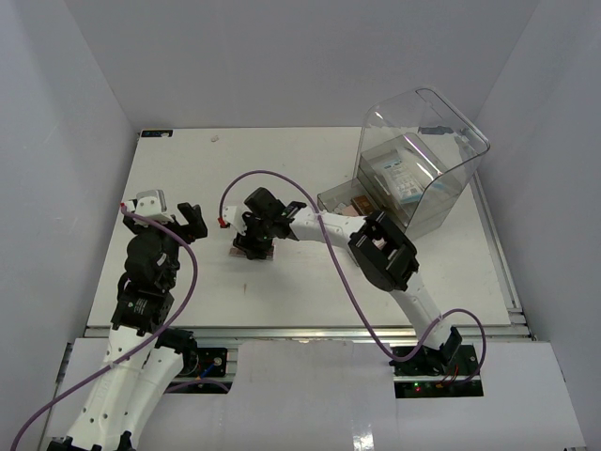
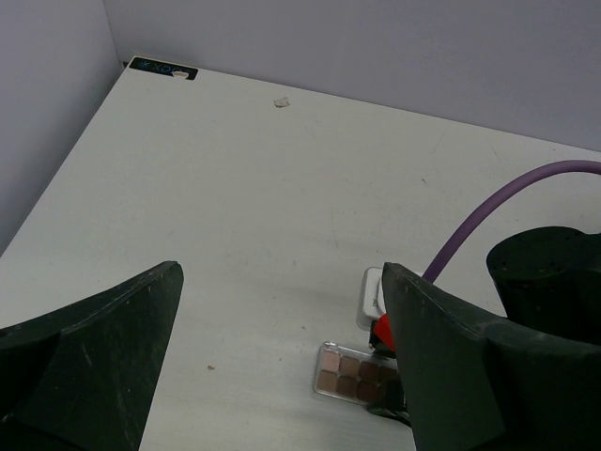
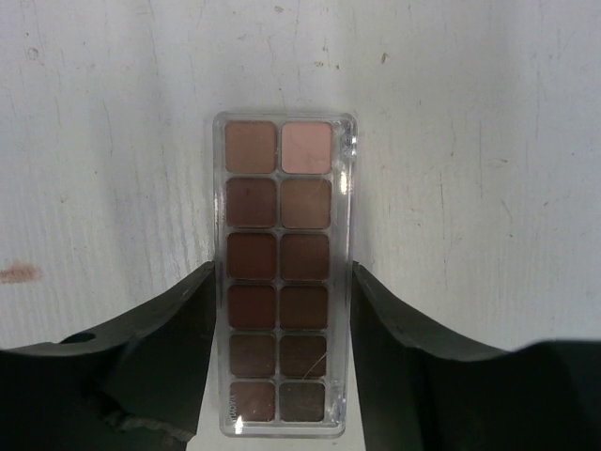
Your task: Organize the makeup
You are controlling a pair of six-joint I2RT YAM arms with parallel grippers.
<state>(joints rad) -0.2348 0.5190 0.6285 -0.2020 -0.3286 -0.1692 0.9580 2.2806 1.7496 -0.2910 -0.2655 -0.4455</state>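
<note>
On the white table (image 1: 310, 291), the big clear box (image 1: 441, 141) sits at the far right corner. My left gripper (image 2: 282, 272) is wide open, holding nothing. My right gripper (image 3: 282, 282) squeezes the brown palette (image 3: 280, 188) (by its long sides) near the table's middle.

Eyeshadow palette (image 3: 282, 272) flat on table (image 1: 282, 169) near centre, domed-lid box (image 1: 441, 160) at two o'clock, packet (image 1: 402, 175) inside it.

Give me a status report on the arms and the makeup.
Left fingers open, empty, above table. Right fingers closed against brown palette long edges, palette flat on table. Nothing obstructing it.
</note>
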